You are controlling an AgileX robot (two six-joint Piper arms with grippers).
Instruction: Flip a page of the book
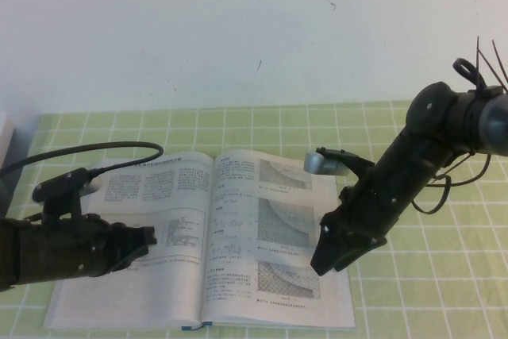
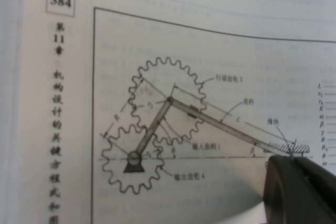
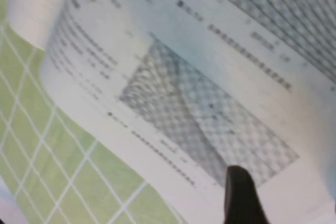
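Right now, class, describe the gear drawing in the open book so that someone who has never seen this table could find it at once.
On the green checked tablecloth lies an open book; the left gripper rests on its left page, the right gripper at the right page's outer edge. The gear drawing is on the left page, numbered 384. Two meshed toothed wheels joined by linkage bars distinguish it from the right page's checkered diagrams.

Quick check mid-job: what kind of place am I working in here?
Probably a lab or test bench, not a home: a green grid mat on the table against a bare white wall, with an open technical book. The left tool sits over its left page, the right tool at its right edge.
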